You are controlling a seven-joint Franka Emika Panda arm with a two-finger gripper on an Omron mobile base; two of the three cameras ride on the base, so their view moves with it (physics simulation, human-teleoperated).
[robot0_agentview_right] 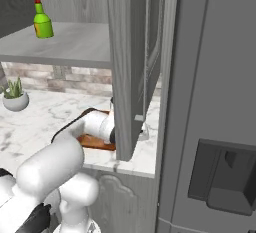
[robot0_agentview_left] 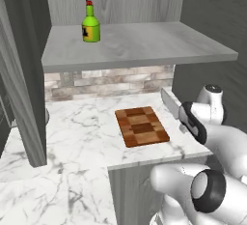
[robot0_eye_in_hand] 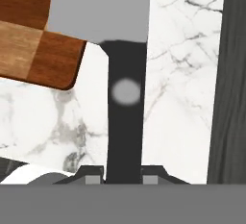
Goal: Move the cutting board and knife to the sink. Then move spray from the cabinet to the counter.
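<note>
Setting: rendered kitchen with a white marble bench (robot0_agentview_left: 82, 122), a brick backsplash behind it, and a grey wood-grain cabinet (robot0_agentview_left: 135, 43) whose shelf hangs above.
Cutting board: the cutting board (robot0_agentview_left: 142, 126) lies flat near the bench's front right edge, untouched.
Knife: the knife (robot0_eye_in_hand: 126, 74) is held in the air above the bench, to the board's right; in the hand view its grey blade overlaps the board's corner and its black handle runs down toward the camera.
Gripper: the gripper (robot0_eye_in_hand: 123, 176) is closed narrow on the knife's handle, one fingertip at each side of it.
Spray: the spray (robot0_agentview_left: 90, 24) stands upright on the cabinet shelf toward its left end, well apart from the arm.
Other: a small potted plant (robot0_agentview_right: 15, 97) sits on the bench at the far left of the right base view.
Handling, knife: probably light and stiff, smooth enough to twist in a pinch; the handle is the right hold, and the grip looks to sit near its butt end, so the blade may droop.
Handling, board: likely heavier, rigid and flat to the bench; best taken at an edge.
Stage: knife grasped, already lifted off the bench; board and spray remain to be moved.
</note>
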